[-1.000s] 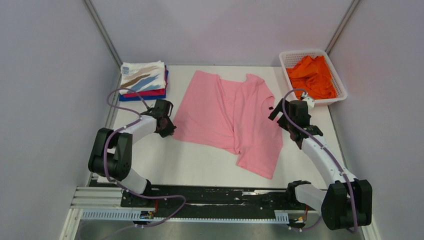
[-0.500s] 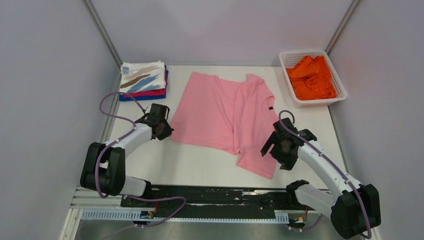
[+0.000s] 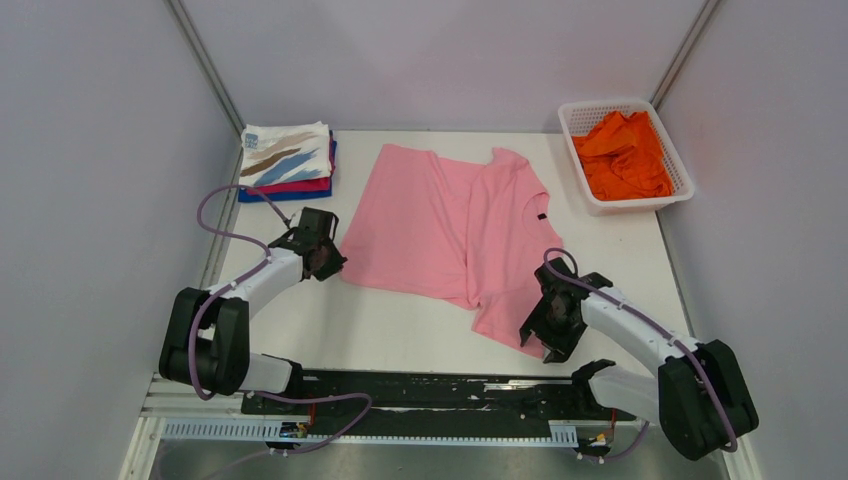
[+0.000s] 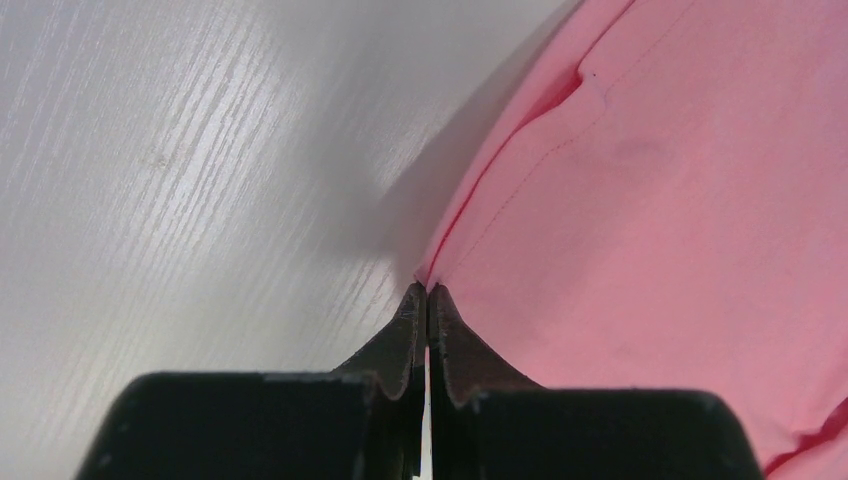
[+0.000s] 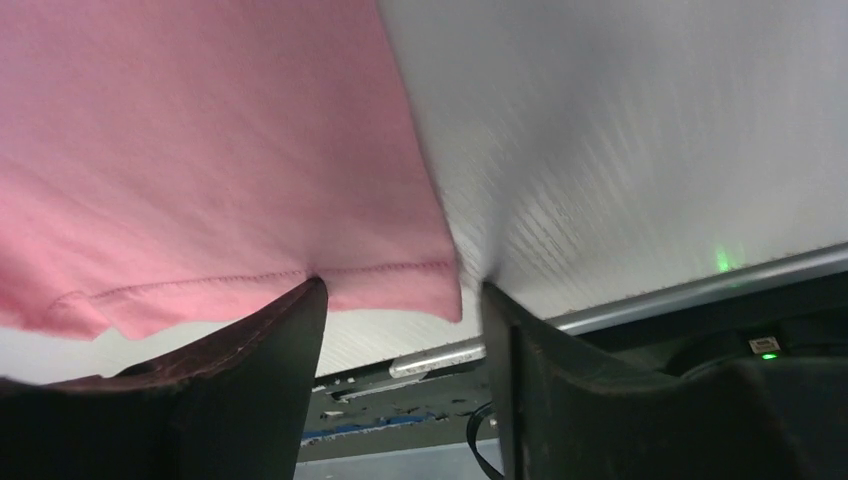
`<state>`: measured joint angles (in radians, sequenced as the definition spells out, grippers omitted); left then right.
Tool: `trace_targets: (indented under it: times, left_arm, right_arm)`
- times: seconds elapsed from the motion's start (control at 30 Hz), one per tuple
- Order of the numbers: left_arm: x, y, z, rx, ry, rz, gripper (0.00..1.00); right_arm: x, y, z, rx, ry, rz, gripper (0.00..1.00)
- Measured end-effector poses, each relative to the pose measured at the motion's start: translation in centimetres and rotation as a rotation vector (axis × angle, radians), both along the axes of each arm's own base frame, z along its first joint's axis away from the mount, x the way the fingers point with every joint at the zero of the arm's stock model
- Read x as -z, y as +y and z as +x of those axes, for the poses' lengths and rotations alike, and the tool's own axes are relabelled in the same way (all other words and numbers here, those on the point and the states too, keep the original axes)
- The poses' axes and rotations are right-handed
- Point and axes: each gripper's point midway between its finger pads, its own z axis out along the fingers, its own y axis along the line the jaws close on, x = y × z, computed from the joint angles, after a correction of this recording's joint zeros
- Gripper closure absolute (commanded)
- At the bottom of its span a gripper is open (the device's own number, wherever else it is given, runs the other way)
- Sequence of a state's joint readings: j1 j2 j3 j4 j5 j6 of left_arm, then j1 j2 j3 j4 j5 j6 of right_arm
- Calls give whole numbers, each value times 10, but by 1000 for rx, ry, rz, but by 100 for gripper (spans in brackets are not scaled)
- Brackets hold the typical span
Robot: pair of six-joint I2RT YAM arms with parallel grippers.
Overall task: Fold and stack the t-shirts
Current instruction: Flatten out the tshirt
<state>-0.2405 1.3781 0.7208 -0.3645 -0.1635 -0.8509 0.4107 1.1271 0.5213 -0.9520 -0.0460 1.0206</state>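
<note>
A light pink t-shirt [image 3: 440,220] lies spread and creased in the middle of the table. My left gripper [image 3: 330,262] is at its near left corner. In the left wrist view that gripper [image 4: 428,290] is shut, pinching the very edge of the pink t-shirt [image 4: 650,250], which is lifted slightly off the table. My right gripper [image 3: 545,335] is at the shirt's near right hem corner. In the right wrist view it [image 5: 400,290] is open, its fingers either side of the stitched hem [image 5: 380,272]. Folded t-shirts [image 3: 288,160] are stacked at the back left, the streak-print one on top.
A white lattice basket [image 3: 608,103] at the back right holds a crumpled orange t-shirt [image 3: 625,155]. The table's near edge and the black rail [image 3: 430,385] with the arm bases run just below the right gripper. Grey walls close in both sides.
The right arm swung from the shirt's collar down to its near right hem corner, and its jaws narrowed. The left gripper shifted slightly and stayed shut on the corner.
</note>
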Motion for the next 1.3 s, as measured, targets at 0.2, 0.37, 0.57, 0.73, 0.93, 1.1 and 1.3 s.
trace_targets:
  times: [0.2,0.37,0.57,0.73,0.93,1.1,1.3]
  left_arm:
    - [0,0,0,1,-2,-1,100]
    - [0,0,0,1,-2,-1,100]
    - [-1,0,0,1,-3,-1,100]
    - [-17,-1,6,1,-33,-2,100]
    - [-113,-6,47,4,-281,-31,100]
    - [-230,-4,63,9,-571,-48,100]
    - [-359,7,45,21,-861,-37,100]
  right_arm:
    - [2,8,4,-2,20,28,65]
    - [2,14,13,-3,3,46,90]
    - [-1,11,36,-8,-88,4,100]
    - [-35,-3,95,4,-291,-86,100]
    - [-145,-23,182,86,-705,-135,100]
    - [-254,-55,207,174,-1020,-187,100]
    - [-373,-75,194,198,-1328,-224,100]
